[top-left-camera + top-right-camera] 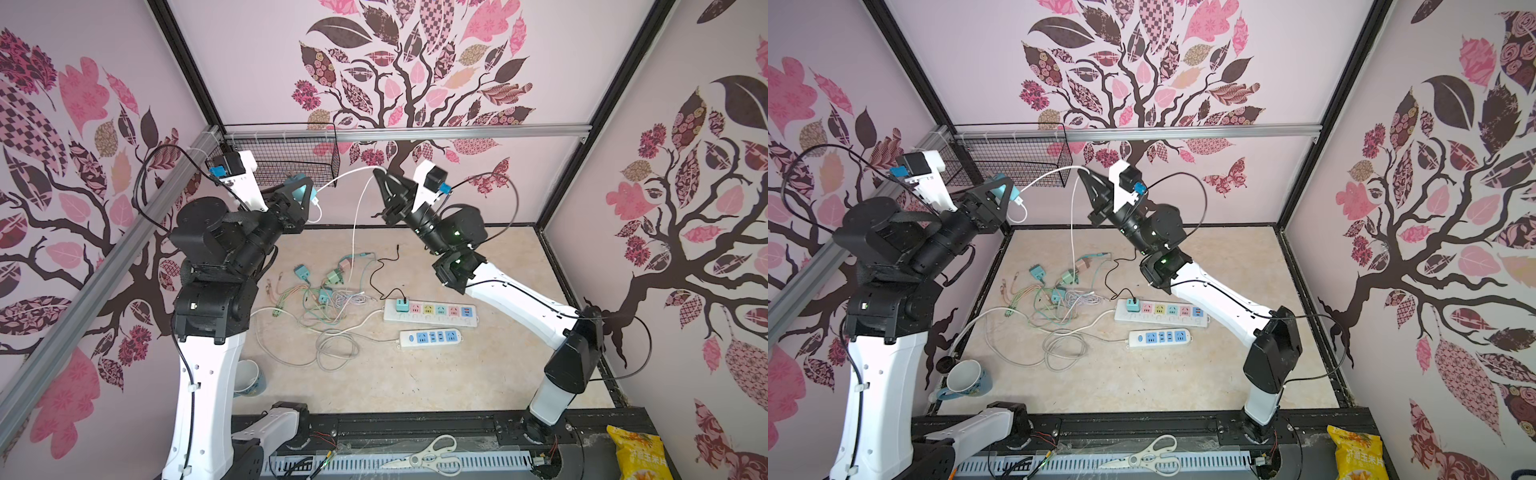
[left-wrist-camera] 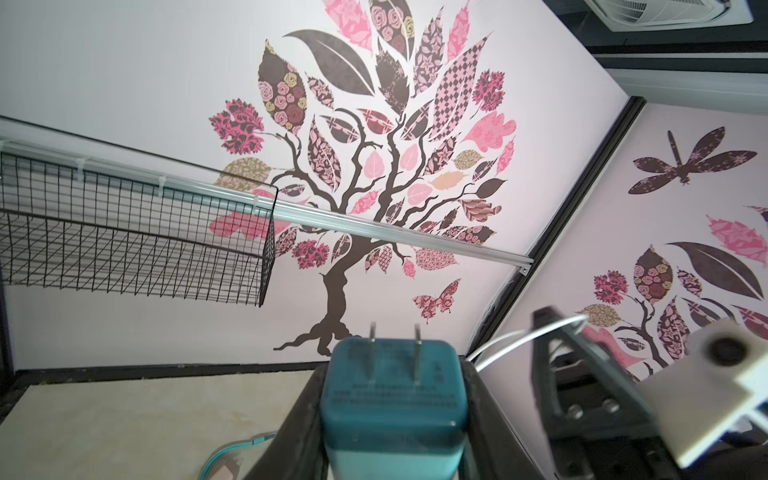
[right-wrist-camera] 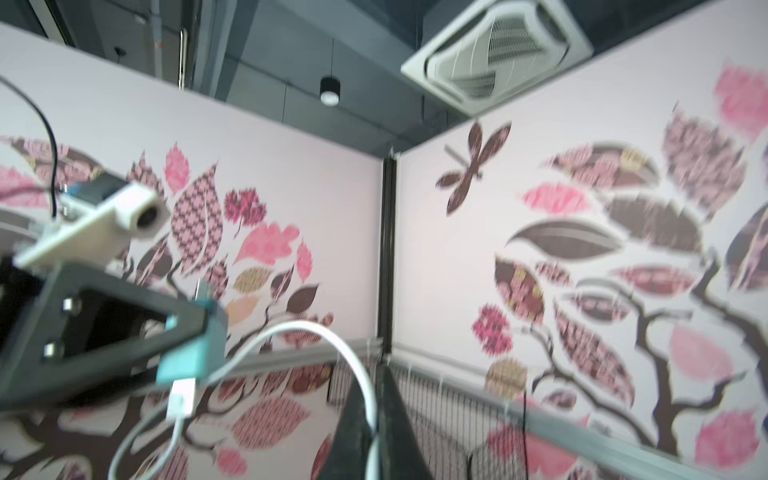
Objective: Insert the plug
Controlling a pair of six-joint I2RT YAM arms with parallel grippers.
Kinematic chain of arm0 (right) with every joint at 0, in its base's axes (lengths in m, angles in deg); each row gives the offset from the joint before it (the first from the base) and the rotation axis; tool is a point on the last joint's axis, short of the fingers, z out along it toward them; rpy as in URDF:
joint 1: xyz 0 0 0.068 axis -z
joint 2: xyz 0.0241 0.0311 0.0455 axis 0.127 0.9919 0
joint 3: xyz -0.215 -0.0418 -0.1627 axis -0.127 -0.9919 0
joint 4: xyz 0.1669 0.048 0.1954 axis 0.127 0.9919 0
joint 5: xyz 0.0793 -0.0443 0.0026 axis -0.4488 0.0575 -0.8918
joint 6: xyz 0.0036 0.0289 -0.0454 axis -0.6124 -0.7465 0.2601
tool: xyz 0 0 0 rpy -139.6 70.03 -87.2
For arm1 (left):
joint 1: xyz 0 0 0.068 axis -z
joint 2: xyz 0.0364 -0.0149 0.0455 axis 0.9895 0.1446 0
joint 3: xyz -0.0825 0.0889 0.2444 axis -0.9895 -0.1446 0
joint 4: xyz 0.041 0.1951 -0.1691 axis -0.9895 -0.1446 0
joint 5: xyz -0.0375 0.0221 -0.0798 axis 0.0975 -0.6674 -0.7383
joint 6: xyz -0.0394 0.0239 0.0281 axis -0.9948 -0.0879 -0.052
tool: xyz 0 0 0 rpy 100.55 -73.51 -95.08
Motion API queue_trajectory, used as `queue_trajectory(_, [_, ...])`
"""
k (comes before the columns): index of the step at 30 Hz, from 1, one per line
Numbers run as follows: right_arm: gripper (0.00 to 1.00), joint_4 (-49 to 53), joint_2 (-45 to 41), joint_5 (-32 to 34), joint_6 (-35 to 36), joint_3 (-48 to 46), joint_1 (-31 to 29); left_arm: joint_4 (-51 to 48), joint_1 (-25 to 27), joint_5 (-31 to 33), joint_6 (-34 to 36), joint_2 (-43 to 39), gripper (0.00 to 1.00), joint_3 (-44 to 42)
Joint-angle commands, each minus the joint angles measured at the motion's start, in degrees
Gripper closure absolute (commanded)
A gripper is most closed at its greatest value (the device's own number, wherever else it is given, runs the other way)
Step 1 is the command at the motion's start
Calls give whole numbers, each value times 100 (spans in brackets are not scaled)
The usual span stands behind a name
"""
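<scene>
Teal plug [image 2: 392,399], rear end beyond the edge

the teal plug [image 2: 392,399] is smooth plastic with a soft satin sheen, faint moulded lettering on its face, and 2 bare, bright metal prongs [image 2: 417,353]. the fingers [image 2: 297,415] of the left gripper [image 2: 392,368] are matt black plastic, slightly grainy. the white cable [image 3: 303,325] has a smooth, glossy plastic sheath. the right gripper [image 3: 384,382], blurred in its wrist view, seems the same matt black plastic. far left, the basket [image 1: 291,166] is thin black-coated wire mesh under a brushed metal rail [image 1: 415,134]. the tabletop [image 1: 457,374] looks smooth, marble-patterned, low-gloss. the long power strip [image 1: 432,319] and short power strip [image 1: 430,337] are shiny white plastic.
</scene>
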Motion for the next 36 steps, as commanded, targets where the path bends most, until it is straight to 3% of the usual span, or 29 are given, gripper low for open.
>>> queue_trajectory(1, [100, -943, 24, 390, 439, 687, 41, 293, -44, -155, -106, 0, 100, 545])
queue_trajectory(6, [100, -1424, -485, 641, 736, 44, 139, 583, -44, -282, -233, -61, 100, 543])
queue_trajectory(11, [100, -715, -616, 612, 812, -758, 186, 719, -44, -584, -444, 93, 100, 380])
queue_trajectory(14, [100, -230, -348, 549, 198, -1794, 186, 727, -45, -519, -441, 74, 100, 108])
queue_trajectory(17, [100, 60, 234, 622, -251, -2335, 177, 711, -44, -50, -361, 49, 100, -297])
queue_trajectory(19, [100, 16, 633, 790, -105, -2161, 185, 683, -49, 250, -308, 110, 100, -521])
queue_trajectory(23, [100, 329, 1356, 874, 348, -922, 194, 652, -44, 863, -160, 434, 100, -583])
queue_trajectory(28, [100, 564, 1533, 849, 509, 736, 327, 543, -44, 894, -29, 944, 100, 213])
queue_trajectory(30, [100, 466, 1155, 741, 498, 750, 408, 465, -45, 687, 33, 1008, 100, 469])
queue_trajectory(36, [100, -15, -304, 731, 1047, -906, 732, 613, 68, 313, -141, 752, 100, 223])
